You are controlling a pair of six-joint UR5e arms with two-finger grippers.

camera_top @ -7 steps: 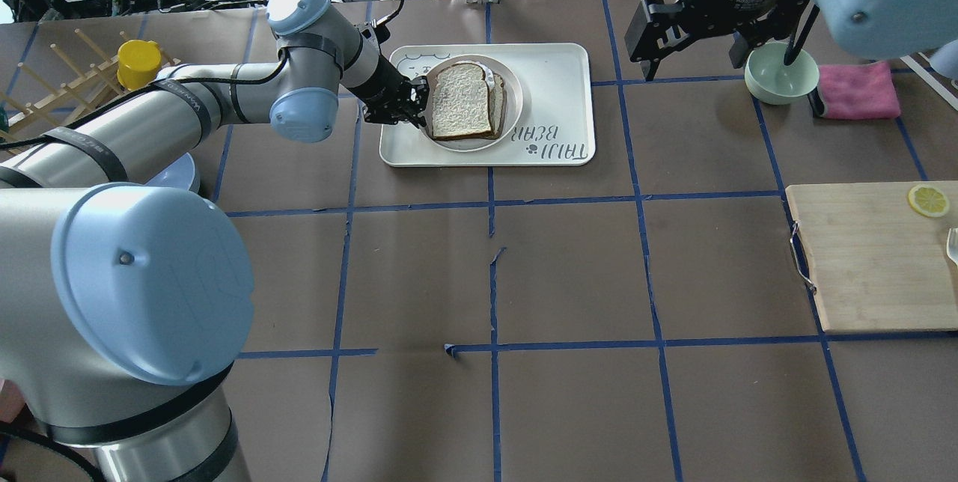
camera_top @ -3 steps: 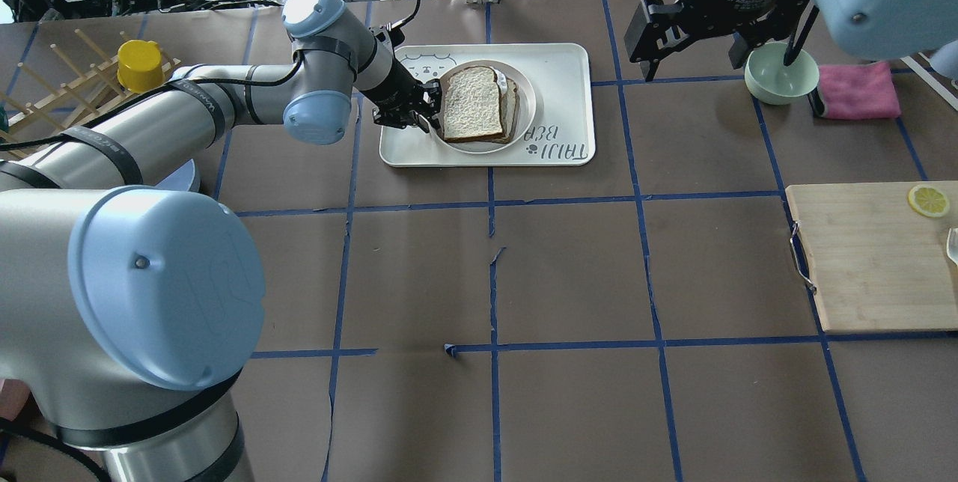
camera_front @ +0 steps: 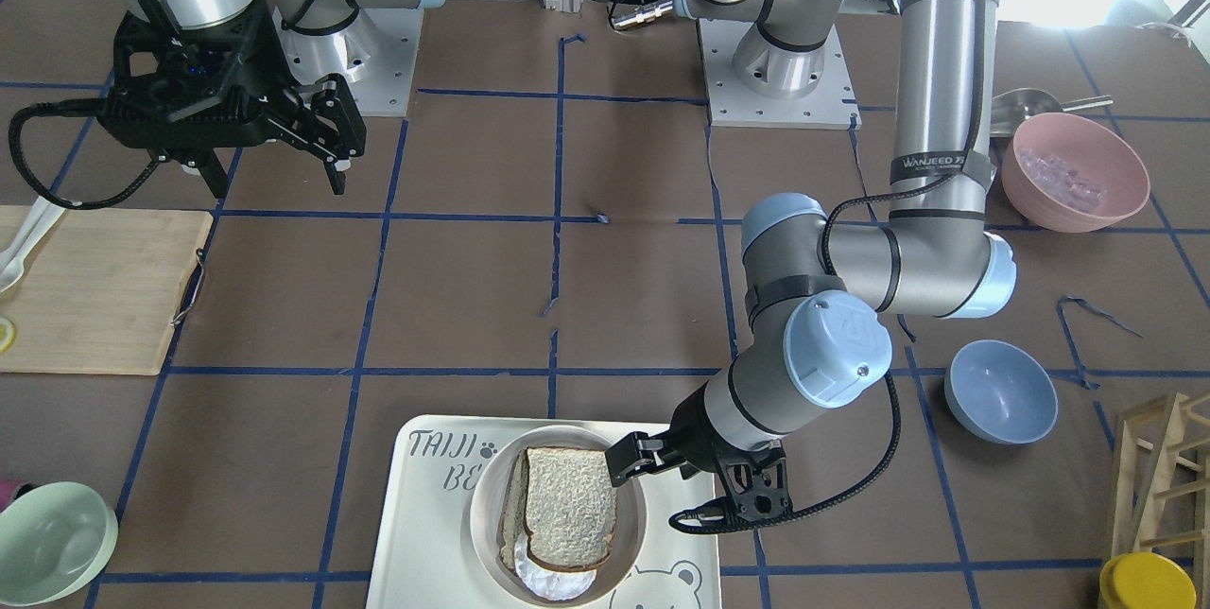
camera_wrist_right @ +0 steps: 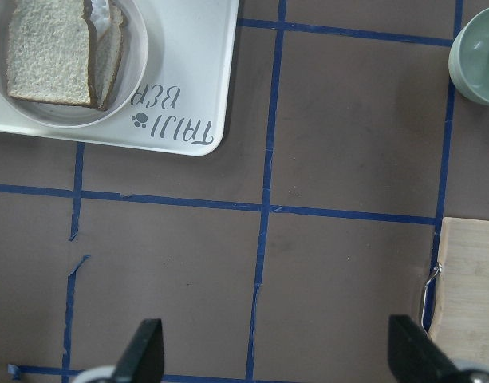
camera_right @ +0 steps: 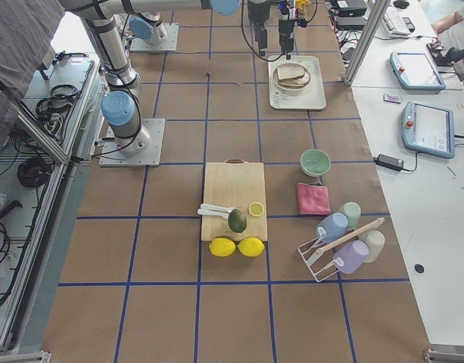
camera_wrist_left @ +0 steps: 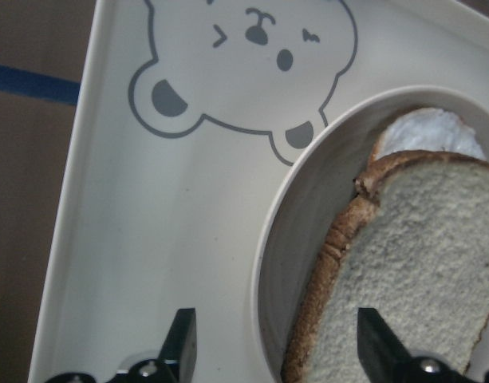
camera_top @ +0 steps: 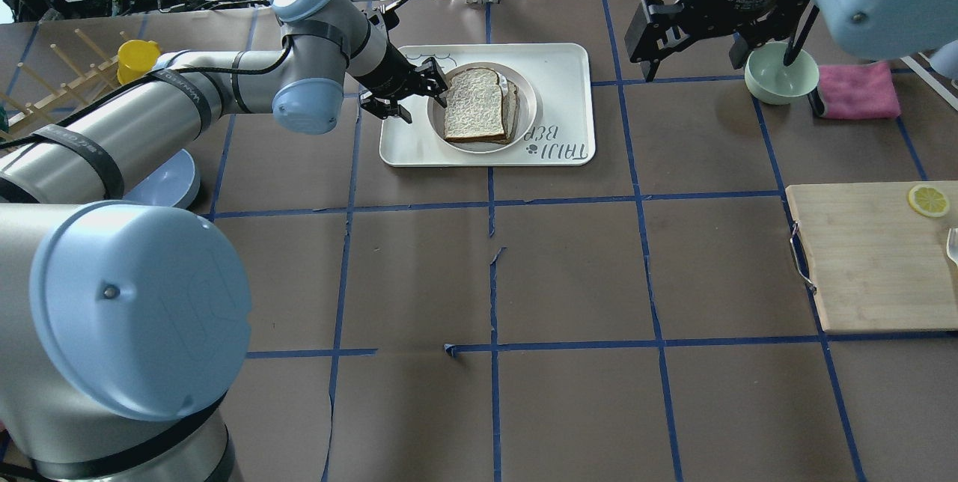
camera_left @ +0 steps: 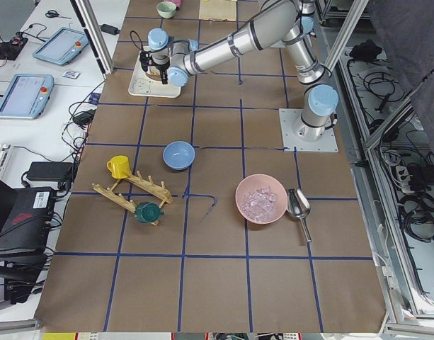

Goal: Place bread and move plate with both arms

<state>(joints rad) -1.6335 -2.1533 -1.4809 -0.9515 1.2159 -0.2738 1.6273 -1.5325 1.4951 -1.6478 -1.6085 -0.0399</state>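
Straddling plate (camera_top: pixel 528 108) rim: left gripper (camera_top: pixel 423 99), fingers (camera_wrist_left: pixel 183 341) spread | bread (camera_top: pixel 473 104) on plate

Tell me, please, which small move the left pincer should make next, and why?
Probably raise the left pincer and move it away from the plate. It is open, the rim lies between its fingers in the wrist view, and the bread rests on the plate. The inner finger is over the crust, so go carefully.
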